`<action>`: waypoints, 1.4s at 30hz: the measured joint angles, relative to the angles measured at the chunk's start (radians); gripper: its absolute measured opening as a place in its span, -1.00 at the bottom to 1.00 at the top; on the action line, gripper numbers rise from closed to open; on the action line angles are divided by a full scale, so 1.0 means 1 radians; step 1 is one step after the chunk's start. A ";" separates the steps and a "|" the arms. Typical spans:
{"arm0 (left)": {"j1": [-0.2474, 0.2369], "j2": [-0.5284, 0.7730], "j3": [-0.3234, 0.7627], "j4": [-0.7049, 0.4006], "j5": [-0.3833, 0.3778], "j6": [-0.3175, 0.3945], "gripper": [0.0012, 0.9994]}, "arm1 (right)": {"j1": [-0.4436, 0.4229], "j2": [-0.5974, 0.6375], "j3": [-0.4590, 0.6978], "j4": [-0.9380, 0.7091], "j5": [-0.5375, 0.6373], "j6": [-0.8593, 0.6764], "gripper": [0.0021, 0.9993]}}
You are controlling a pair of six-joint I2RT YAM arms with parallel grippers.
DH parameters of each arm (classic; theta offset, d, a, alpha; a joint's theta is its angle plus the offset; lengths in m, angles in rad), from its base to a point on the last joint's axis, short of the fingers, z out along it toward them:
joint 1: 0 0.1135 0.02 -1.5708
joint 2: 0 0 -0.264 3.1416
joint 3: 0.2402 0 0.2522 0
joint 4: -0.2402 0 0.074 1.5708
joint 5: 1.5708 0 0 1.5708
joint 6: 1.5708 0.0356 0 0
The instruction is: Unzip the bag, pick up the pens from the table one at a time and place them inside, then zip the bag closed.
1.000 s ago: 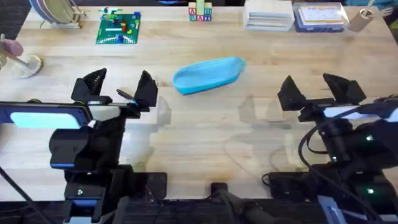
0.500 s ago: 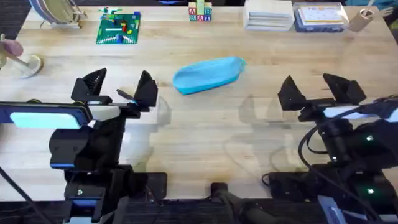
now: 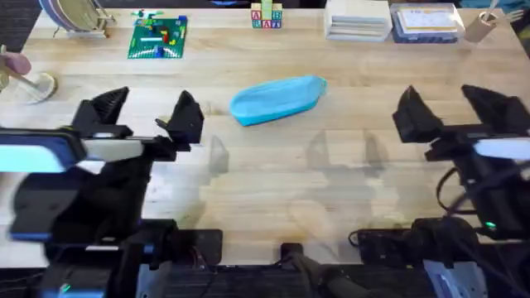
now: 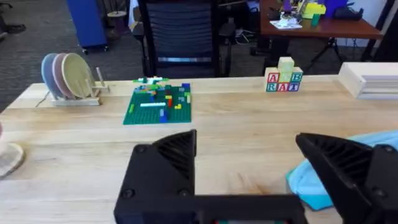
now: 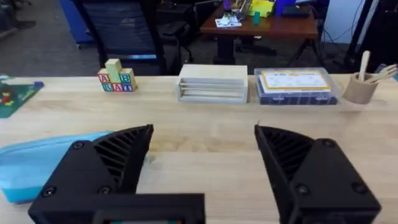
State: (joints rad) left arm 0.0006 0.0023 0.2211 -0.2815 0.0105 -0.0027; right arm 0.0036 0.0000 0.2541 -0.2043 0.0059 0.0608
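Left gripper (image 3: 141,120) spread wide, holding nothing; right gripper (image 3: 454,112) likewise spread and empty. Overhead: bag (image 3: 277,100) flat on table (image 3: 265,190), between both arms, at about 3 o'clock from left gripper and 9 o'clock from right. Long axis roughly 3-to-9, tapered tip toward 3. Left gripper judged nearer. Zip state not discernible; one pen's end shows beside left gripper's right finger.

Left wrist: bag's blunt end (image 4: 311,183) just beyond one finger (image 4: 351,171).

Right wrist: bag (image 5: 43,165) partly behind one finger (image 5: 102,168), fabric top seen side-on, unlike overhead.
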 joint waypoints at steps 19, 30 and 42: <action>0.000 0.410 0.493 -0.344 0.000 0.003 0.99 | 0.000 0.341 0.436 -0.278 -0.002 0.011 1.00; 0.000 0.735 0.745 -0.552 0.003 0.003 0.99 | 0.000 0.636 0.625 -0.406 -0.047 0.012 1.00; 0.000 0.963 0.806 -0.576 0.066 0.003 0.99 | 0.000 0.892 0.783 -0.582 -0.053 0.014 1.00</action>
State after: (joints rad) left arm 0.0006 0.9654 1.0271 -0.8573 0.0767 0.0002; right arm 0.0036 0.8915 1.0369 -0.7858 -0.0475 0.0746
